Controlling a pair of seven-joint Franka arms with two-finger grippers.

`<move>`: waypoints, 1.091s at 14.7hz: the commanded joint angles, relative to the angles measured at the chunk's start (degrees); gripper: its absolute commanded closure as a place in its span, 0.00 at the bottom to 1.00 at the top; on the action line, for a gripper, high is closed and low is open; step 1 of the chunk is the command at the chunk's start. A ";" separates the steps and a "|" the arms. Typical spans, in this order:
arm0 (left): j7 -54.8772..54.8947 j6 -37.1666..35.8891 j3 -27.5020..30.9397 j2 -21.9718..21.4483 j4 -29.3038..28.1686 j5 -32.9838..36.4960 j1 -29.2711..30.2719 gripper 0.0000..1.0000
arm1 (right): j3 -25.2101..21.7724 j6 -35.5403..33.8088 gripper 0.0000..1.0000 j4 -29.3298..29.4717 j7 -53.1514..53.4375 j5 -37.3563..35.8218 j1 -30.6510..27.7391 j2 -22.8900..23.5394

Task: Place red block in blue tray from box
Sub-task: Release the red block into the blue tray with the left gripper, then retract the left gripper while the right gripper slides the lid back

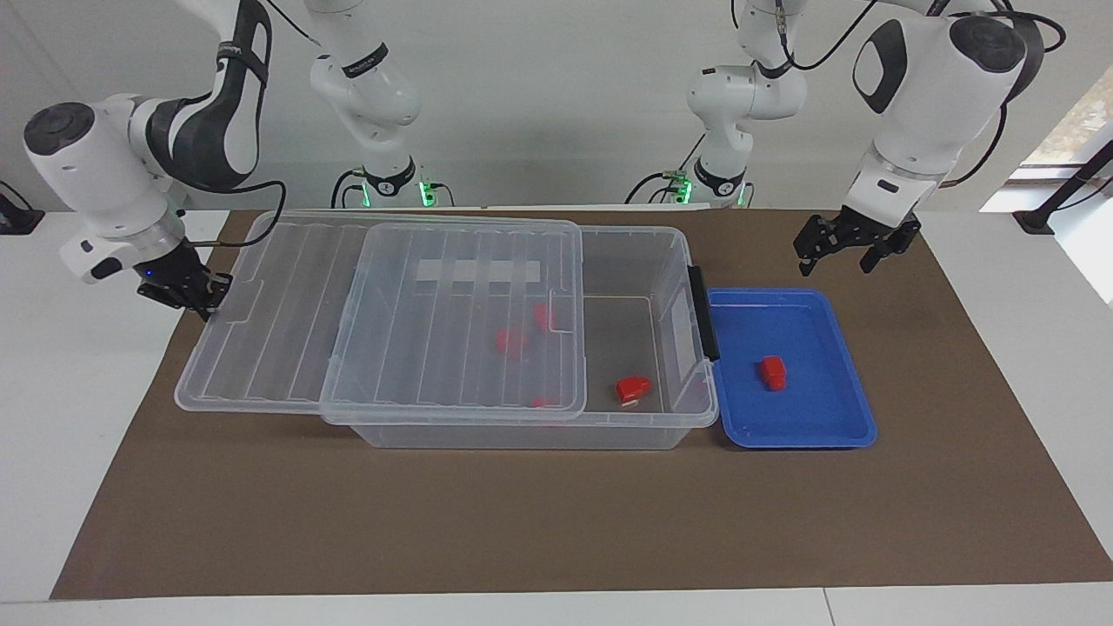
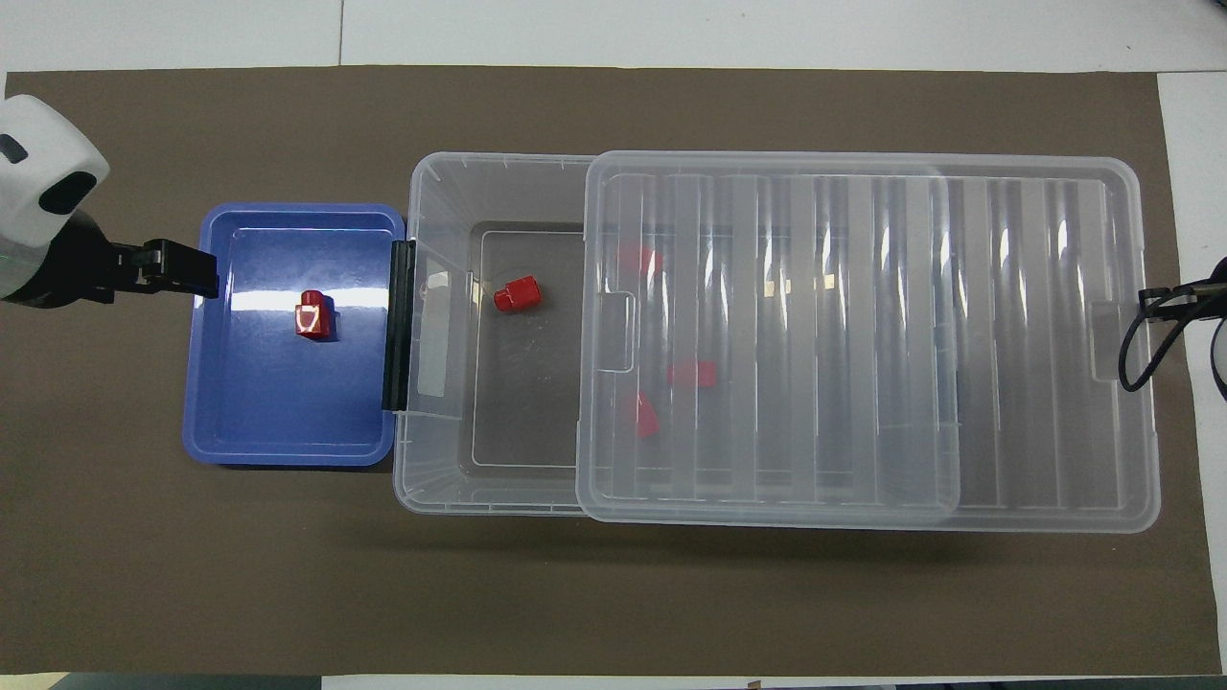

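One red block (image 1: 772,372) lies alone in the blue tray (image 1: 835,426), a little toward the box end of it, with nothing touching it. The tray sits on the brown mat (image 1: 522,522) at the left arm's end of the surface, pressed up against the black latch (image 1: 703,313) of the box (image 1: 522,432).

Up in the air over the tray hangs the left pincer (image 1: 855,243). Its fingers are spread apart and it has hold of nothing. From overhead it shows at the tray's outer edge (image 2: 163,271).

The box stands in the middle of the mat with its ribbed lid (image 1: 391,322) slid partway off toward the right arm's end, so the latch end is uncovered. In that uncovered part lies another red piece (image 1: 633,389), which shows a pale patch on one edge. Three more red blocks show through the lid: two close together (image 2: 690,374) (image 2: 642,414) and one farther from the robots (image 2: 637,257).

The right pincer (image 1: 193,291) is down at the overhanging end of the lid. It is closed, but I cannot tell whether it actually touches the lid.
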 commanded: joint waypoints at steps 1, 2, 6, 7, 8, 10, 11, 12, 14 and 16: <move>3.89 -3.14 0.15 -0.84 1.23 -1.28 1.55 0.00 | 0.40 0.21 1.00 -2.20 3.34 -0.06 1.09 -1.61; 5.74 -3.76 0.07 -0.93 1.41 -1.28 2.94 0.00 | 0.40 0.21 1.00 -2.12 4.39 0.12 2.23 -1.61; 7.51 -3.94 0.59 -1.90 1.06 -1.28 4.01 0.00 | 0.40 0.12 1.00 -2.29 9.14 0.38 5.92 -1.61; 7.51 -3.94 0.60 -1.99 0.97 -1.28 4.27 0.00 | 0.48 0.12 1.00 -2.29 9.93 0.38 6.19 -1.70; 7.60 -3.94 0.51 -2.07 0.80 -1.36 4.80 0.00 | 0.49 0.03 1.00 -2.29 10.64 0.38 6.89 -1.70; 7.60 -3.86 0.42 -2.16 0.71 -1.36 4.89 0.00 | 0.49 0.03 1.00 -2.56 12.04 0.38 7.86 -1.70; 7.60 -3.94 0.33 -2.25 0.71 -1.36 4.80 0.00 | 0.49 0.03 1.00 -2.56 13.09 0.38 8.65 -1.78; 7.60 -3.86 0.24 -2.34 0.71 -1.36 4.63 0.00 | 0.49 0.03 1.00 -2.64 14.06 0.38 9.26 -1.79; 7.60 -4.03 0.16 -2.43 0.62 -1.36 4.54 0.00 | 0.49 0.03 1.00 -2.65 16.34 0.38 10.58 -1.79; 7.08 -3.94 0.16 -2.43 0.62 -1.36 4.45 0.00 | 0.49 0.03 1.00 -2.65 18.02 0.38 11.55 -1.79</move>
